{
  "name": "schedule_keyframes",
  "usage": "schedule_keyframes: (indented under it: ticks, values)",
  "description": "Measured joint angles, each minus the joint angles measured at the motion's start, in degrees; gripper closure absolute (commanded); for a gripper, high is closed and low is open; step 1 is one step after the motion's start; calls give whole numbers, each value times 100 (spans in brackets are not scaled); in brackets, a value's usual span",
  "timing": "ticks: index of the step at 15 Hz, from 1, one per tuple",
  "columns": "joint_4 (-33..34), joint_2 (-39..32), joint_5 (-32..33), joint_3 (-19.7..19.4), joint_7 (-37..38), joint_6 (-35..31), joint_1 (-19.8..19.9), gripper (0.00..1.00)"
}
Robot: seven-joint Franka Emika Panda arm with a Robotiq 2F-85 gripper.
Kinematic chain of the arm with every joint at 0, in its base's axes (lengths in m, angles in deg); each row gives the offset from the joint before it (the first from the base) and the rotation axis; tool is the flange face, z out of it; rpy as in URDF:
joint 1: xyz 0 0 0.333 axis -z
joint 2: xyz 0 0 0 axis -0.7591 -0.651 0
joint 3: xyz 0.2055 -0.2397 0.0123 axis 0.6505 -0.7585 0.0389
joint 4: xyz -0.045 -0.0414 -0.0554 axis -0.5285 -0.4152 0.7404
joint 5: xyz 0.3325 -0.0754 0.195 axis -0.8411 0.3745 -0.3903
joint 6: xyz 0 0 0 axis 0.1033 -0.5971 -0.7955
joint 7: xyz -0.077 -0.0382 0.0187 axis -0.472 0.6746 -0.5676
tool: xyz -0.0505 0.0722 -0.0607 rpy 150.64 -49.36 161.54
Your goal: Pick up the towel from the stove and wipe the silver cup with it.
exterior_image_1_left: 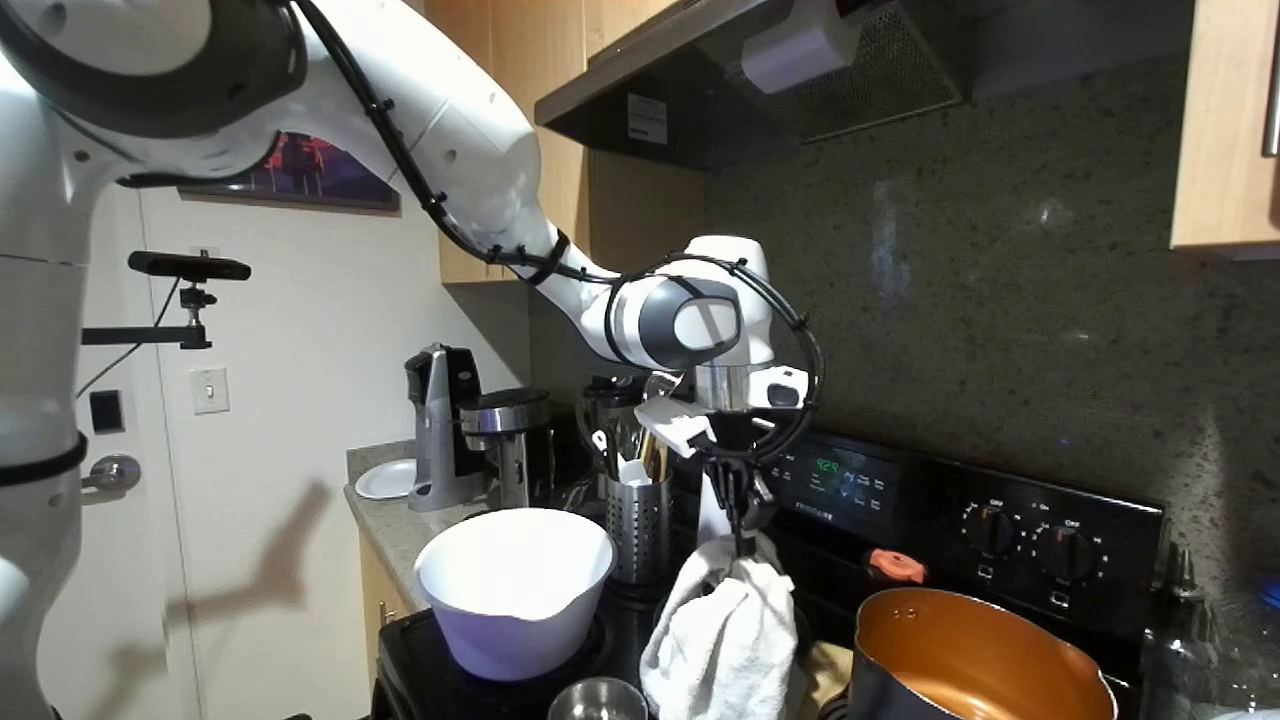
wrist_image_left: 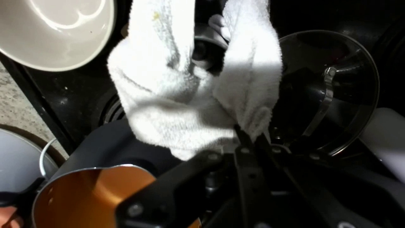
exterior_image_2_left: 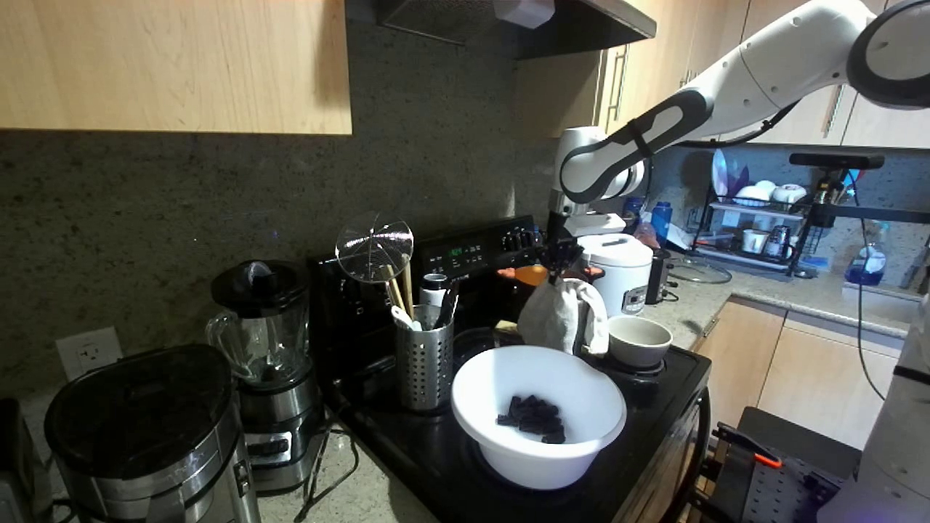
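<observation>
My gripper [exterior_image_1_left: 745, 545] points down over the black stove [exterior_image_2_left: 639, 418], its fingers shut on a bunched part of the white towel [exterior_image_1_left: 720, 640]. From the fingertips the cloth hangs in loose folds, raised beside the large white bowl in both exterior views. In the wrist view the gripper [wrist_image_left: 253, 139] pinches one corner while the rest of the towel [wrist_image_left: 177, 117] spreads ahead. Between two folds there, the rim and dark inside of the silver cup [wrist_image_left: 205, 33] show; whether cloth touches it I cannot tell. The cup [exterior_image_1_left: 598, 702] also appears at the bottom edge of an exterior view.
The white bowl [exterior_image_1_left: 515, 620] with dark pieces inside stands close by. A copper-lined pot [exterior_image_1_left: 985, 640], a grey-white bowl [exterior_image_2_left: 639, 341], a glass lid [wrist_image_left: 329, 88] and a steel utensil holder [exterior_image_1_left: 640, 530] surround the towel. The range hood [exterior_image_1_left: 640, 80] hangs overhead.
</observation>
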Motion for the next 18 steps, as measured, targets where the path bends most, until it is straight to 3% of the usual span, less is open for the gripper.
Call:
schedule_keyframes:
  ticks: [10,18]
  values:
    - [471,265,-29,3,-68,591,0,99]
    - [1023,625,-29,-19,-800,1470,30,99]
